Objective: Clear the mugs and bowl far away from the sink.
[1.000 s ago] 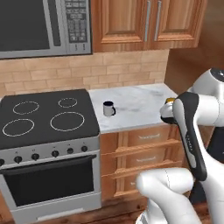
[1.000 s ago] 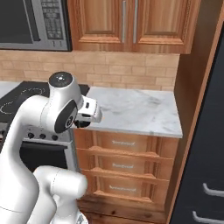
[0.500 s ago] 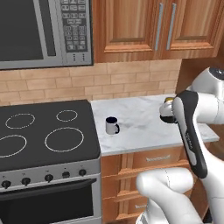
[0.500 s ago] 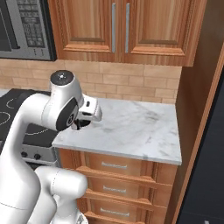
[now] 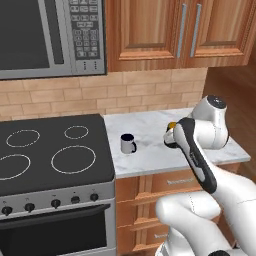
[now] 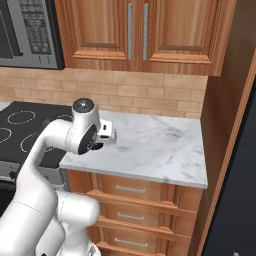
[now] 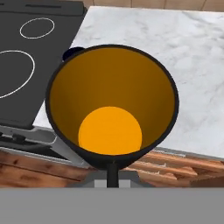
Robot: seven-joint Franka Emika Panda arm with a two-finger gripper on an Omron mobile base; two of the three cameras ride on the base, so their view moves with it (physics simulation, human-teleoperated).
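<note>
My gripper (image 7: 112, 174) is shut on the black mug (image 7: 111, 105) with the orange-yellow inside, whose mouth faces the hand camera. In the left base view this mug (image 5: 171, 134) peeks out beside my forearm, held over the marble counter (image 5: 150, 155), and the gripper (image 5: 173, 137) is mostly hidden by the arm. The white-grey mug (image 5: 128, 144) with a dark blue inside stands upright on the counter near the stove, to the left of the held mug. Its dark rim (image 7: 71, 53) shows behind the held mug. The bowl and the sink are out of view.
A black stovetop (image 5: 47, 155) with ring marks adjoins the counter on the left, under a microwave (image 5: 50, 37). Wooden wall cabinets (image 6: 140, 32) hang above the counter and drawers (image 6: 135, 192) sit below it. A tall wooden panel (image 6: 225, 125) bounds the counter's right end.
The whole picture has shifted: the base has driven right and closer, so the counter now sits more central and larger. The black mug stays held in the shut gripper.
</note>
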